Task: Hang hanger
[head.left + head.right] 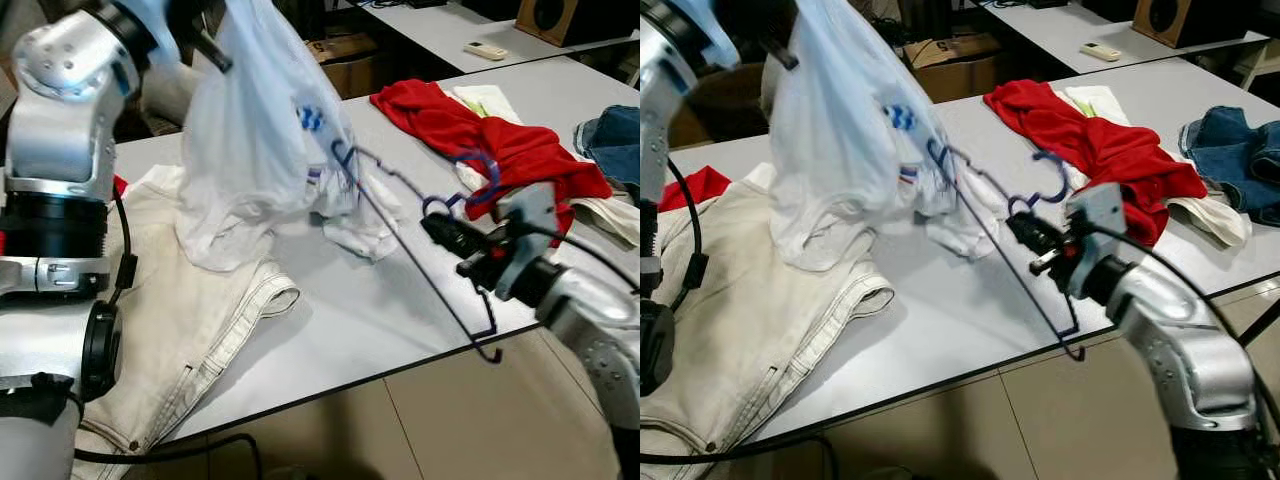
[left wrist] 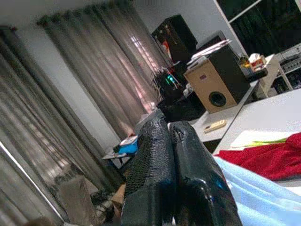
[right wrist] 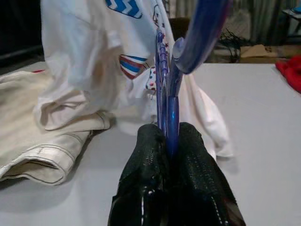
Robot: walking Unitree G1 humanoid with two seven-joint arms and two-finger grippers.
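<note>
A white T-shirt (image 1: pixel 250 140) with small blue and red prints hangs above the grey table (image 1: pixel 400 300). Its lower part rests on the tabletop. My left gripper (image 1: pixel 208 48) is raised at the upper left and shut on the top of the shirt. A blue wire hanger (image 1: pixel 410 240) slants from the shirt's edge down past the table's front edge. One end of it reaches the shirt's cloth (image 3: pixel 141 70). My right gripper (image 1: pixel 437 226) is shut on the hanger's neck, just below the hook (image 1: pixel 1045 185). In the right wrist view the blue wire (image 3: pixel 168 113) stands clamped between the fingers (image 3: pixel 146 169).
Beige trousers (image 1: pixel 190 320) lie on the table's left part and droop over the front edge. A red garment (image 1: pixel 470 130) and white cloth lie at the right, jeans (image 1: pixel 615 140) at the far right. A remote (image 1: pixel 487 50) and a speaker (image 1: pixel 550 15) sit on the table behind.
</note>
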